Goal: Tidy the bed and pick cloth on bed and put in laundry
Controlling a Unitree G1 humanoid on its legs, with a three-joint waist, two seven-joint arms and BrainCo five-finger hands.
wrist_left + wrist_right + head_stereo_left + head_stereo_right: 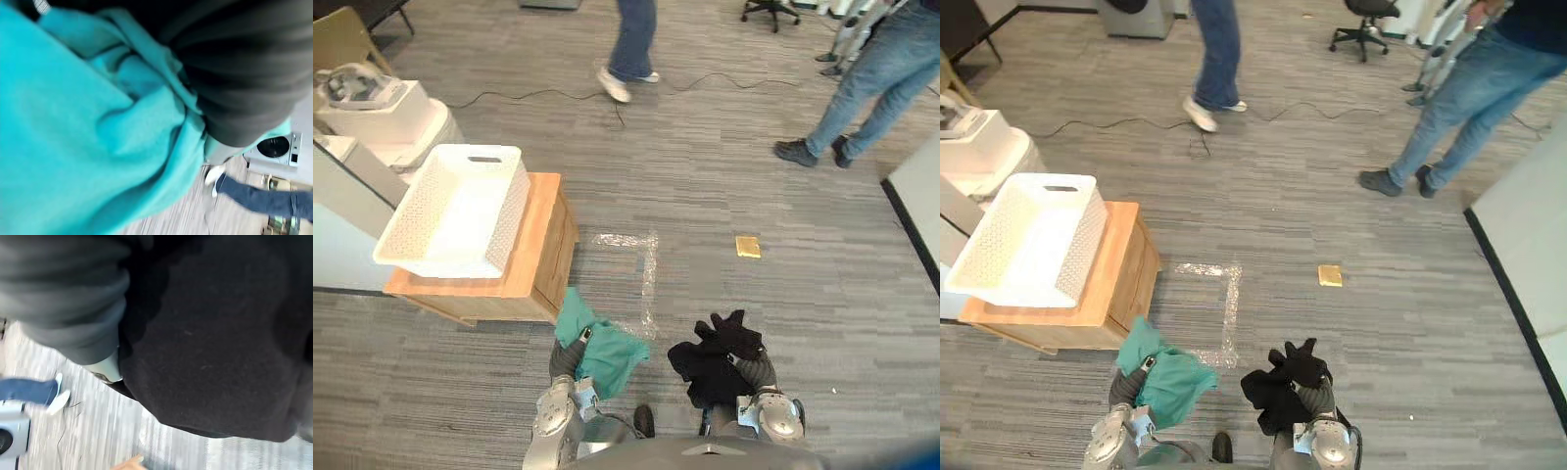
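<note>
Teal cloth [607,352] hangs bunched at the robot's left hand [566,360], and a black cloth [705,374] is heaped over its right hand [756,370]. Both pieces are carried low in front of the robot, clear of the floor [705,196]. In each wrist view the fabric smothers the hand, but each hand is clenched on its cloth.

By my reckoning the picking-up is done for these two pieces and the putting-away is not. The white laundry basket [509,211] sits on a wooden counter [543,245] ahead and to the robot's left. The teal cloth is near the counter's front corner but below its top, and the black one is well apart from it. I can make out nothing lying in the basket yet. What remains is to close in, lift each cloth over the rim and drop it in. How the bed stands I cannot judge from here.

Further out, a taped outline [646,269] and a small yellow piece [747,247] lie on the floor, and two people in jeans [631,44] [871,88] stand beyond.
</note>
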